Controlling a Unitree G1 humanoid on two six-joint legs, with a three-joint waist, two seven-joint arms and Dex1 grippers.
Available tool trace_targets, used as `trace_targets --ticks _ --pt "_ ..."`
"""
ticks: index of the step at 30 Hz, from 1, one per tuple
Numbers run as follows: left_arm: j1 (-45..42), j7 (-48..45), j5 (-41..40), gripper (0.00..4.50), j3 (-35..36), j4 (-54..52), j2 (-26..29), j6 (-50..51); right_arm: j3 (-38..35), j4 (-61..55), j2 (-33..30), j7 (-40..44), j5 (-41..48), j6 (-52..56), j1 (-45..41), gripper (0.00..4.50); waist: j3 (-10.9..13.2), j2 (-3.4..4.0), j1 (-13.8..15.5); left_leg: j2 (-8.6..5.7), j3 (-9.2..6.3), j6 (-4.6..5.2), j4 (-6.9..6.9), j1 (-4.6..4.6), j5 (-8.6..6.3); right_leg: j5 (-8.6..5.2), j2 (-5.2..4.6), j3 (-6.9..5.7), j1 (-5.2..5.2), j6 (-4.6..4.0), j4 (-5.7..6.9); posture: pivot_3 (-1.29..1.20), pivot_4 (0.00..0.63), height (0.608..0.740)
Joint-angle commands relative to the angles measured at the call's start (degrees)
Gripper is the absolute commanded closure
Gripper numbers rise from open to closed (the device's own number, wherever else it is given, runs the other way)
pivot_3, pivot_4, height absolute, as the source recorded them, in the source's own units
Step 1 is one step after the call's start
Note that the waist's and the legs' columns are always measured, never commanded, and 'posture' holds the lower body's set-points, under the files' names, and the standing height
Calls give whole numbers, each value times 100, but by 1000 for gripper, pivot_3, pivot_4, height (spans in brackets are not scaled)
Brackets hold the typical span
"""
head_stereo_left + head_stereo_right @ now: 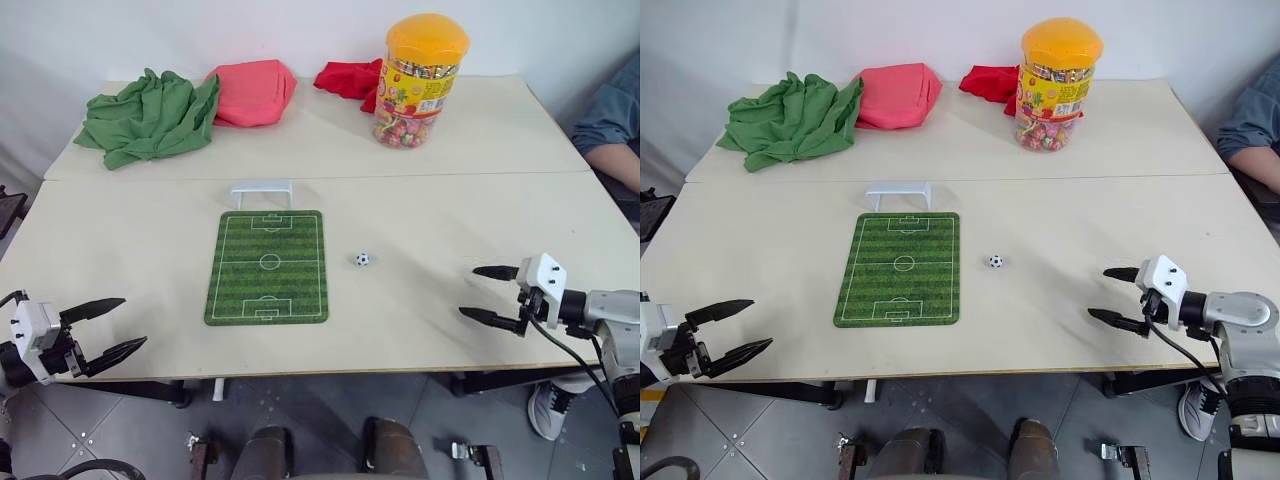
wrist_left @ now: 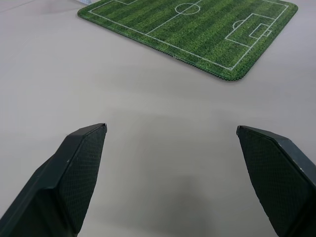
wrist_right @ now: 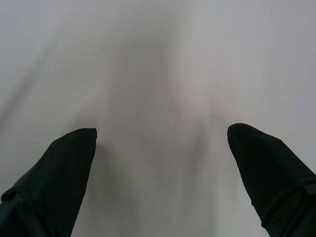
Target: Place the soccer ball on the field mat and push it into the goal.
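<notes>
Left eye: soccer ball (image 1: 362,259) bare on counter (image 1: 450,200), just right of field mat (image 1: 268,267), apart from its edge, not on it yet. Goal (image 1: 262,191) at mat's far short edge, mouth toward mat. Left hand (image 1: 108,327) off mat's near-left corner, well apart, fingers spread, holding nothing. Right hand (image 1: 490,294) well right of mat, past the ball, fingers spread, empty. Beyond the goal, far from mat: green cloth (image 1: 150,115), pink cloth (image 1: 253,90), red cloth (image 1: 349,77), candy jar (image 1: 418,80). Person's sleeve (image 1: 610,115) at counter edge, far right of mat.

Right eye: same layout; ball between mat and right hand, nearer the mat.

Left wrist: both fingers (image 2: 74,173) wide apart over bare counter, mat ahead, nothing between pads.

Right wrist: fingers (image 3: 59,168) parted over bare counter, nothing gripped.

Handling, judged: ball tiny, light, hard, round; likely to roll at any nudge and squirt out of an off-centre pinch. Best taken across its widest line, pads square on both sides, light squeeze. Right hand closer, so likely the picker. Low, gentle release on mat, in line with goal mouth, then soft push with a fingertip.
</notes>
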Motion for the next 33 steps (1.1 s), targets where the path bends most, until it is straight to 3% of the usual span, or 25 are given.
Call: trace_targets --ticks 1,10,17,21,25,33 --pt "-64 -89 -108 0 108 14 24 -44 -148 -74 -202 20 92 -11 -93 30 0 0 2 0 1 0 0 0 0 0 0 1 0 0 0 0 150 740" --pt "-64 571 -203 0 159 -540 -20 734 -193 -484 -321 -131 223 769 -158 30 0 0 2 0 5 1 0 -2 0 0 0 9 -7 0 3 0 150 740" --pt "-225 -513 -903 0 344 -789 -258 765 113 -2205 -522 -293 437 2434 -477 30 2 4 -3 5 18 0 1 -7 -1 1 5 23 -25 -1 11 0 150 740" --pt "-159 -1096 -1081 0 260 -844 -306 579 700 -2693 -163 -445 256 2848 -1031 30 1 1 -16 14 33 -2 2 -6 -4 3 14 37 -33 -6 9 0 150 740" --pt "284 -1166 -1754 0 -378 -1171 -49 311 1151 -2586 161 -493 61 2941 -1498 30 1 0 -5 22 33 -6 4 -7 -10 5 21 39 -34 -8 6 0 150 740" --pt "10 -1166 -2013 0 -763 -265 -94 -548 1996 -1437 948 -360 -498 2597 -2543 30 2 -1 -5 20 35 -3 13 -13 -15 5 23 41 -37 -8 6 0 150 740"
